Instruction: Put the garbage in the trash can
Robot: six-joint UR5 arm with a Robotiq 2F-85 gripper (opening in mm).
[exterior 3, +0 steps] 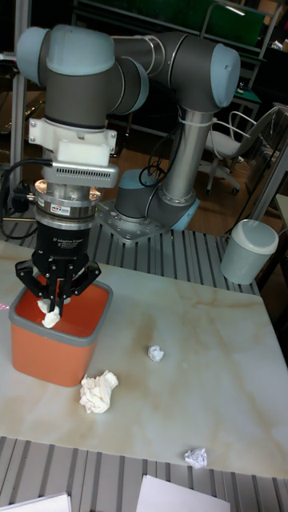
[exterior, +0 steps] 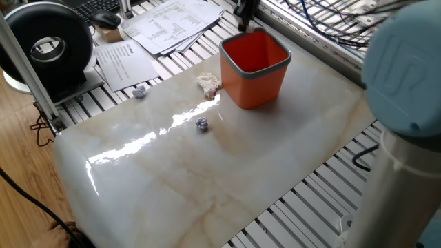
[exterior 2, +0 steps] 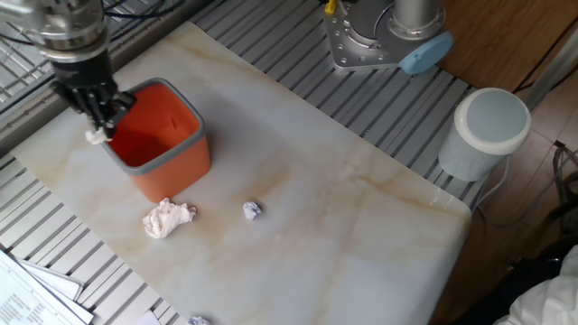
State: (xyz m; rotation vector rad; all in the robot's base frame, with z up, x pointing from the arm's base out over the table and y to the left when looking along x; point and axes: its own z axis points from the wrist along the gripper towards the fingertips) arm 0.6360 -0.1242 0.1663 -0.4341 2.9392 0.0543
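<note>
The orange trash can (exterior 2: 181, 162) (exterior: 258, 86) (exterior 3: 48, 360) stands at the far end of the marble board. My gripper (exterior 2: 97, 126) (exterior 3: 54, 308) hangs over the can's rim, shut on a small white scrap (exterior 2: 95, 136) (exterior 3: 51, 318). In one fixed view only the gripper's tip (exterior: 244, 17) shows, behind the can. A cream tissue wad (exterior 2: 167, 218) (exterior: 209, 84) (exterior 3: 98, 392) lies on the board beside the can. One bluish paper ball (exterior 2: 252, 210) (exterior: 202, 124) (exterior 3: 156, 353) sits mid-board. Another paper ball (exterior: 140, 91) (exterior 3: 195, 457) lies near the board's edge.
Printed paper sheets (exterior: 172, 24) and a black round device (exterior: 48, 45) lie beyond the board's edge. A white cylindrical bin (exterior 2: 488, 131) and the arm's base (exterior 2: 379, 36) stand on the slatted metal frame. The arm's elbow (exterior: 406, 76) looms at the right.
</note>
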